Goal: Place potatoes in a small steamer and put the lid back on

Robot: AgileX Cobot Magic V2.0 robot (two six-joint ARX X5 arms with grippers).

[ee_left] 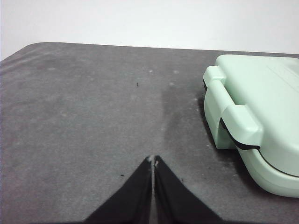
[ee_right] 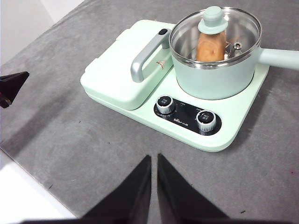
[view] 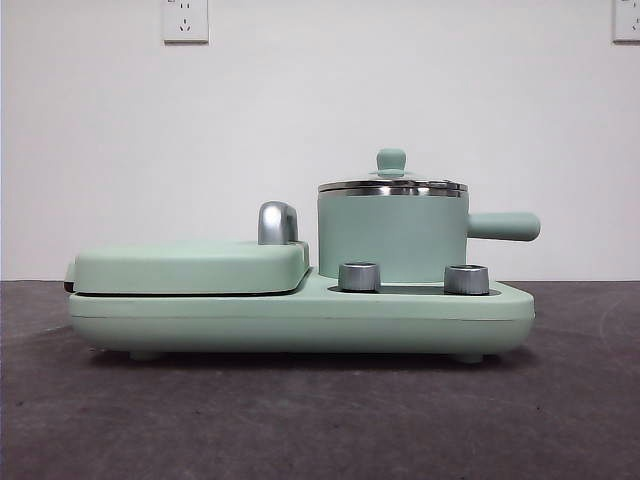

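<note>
The small steamer (view: 392,238) stands on the right half of a mint-green cooker, its side handle (view: 505,226) pointing right. The glass lid (view: 392,186) with its green knob sits on the steamer's rim. In the right wrist view the orange-brown potato (ee_right: 211,45) shows through the lid (ee_right: 236,23), lying inside the steamer (ee_right: 219,77). My right gripper (ee_right: 154,158) is shut and empty, back from the cooker's front. My left gripper (ee_left: 153,160) is shut and empty over bare table, beside the cooker's end. Neither gripper shows in the front view.
The flat griddle cover (view: 190,266) with a chrome handle (view: 277,222) fills the cooker's left half. Two metal dials (view: 359,276) (view: 466,279) sit on the cooker's front. The cooker (ee_left: 261,126) stands on a dark grey table (ee_left: 84,121). The left gripper's tip shows in the right wrist view (ee_right: 11,86).
</note>
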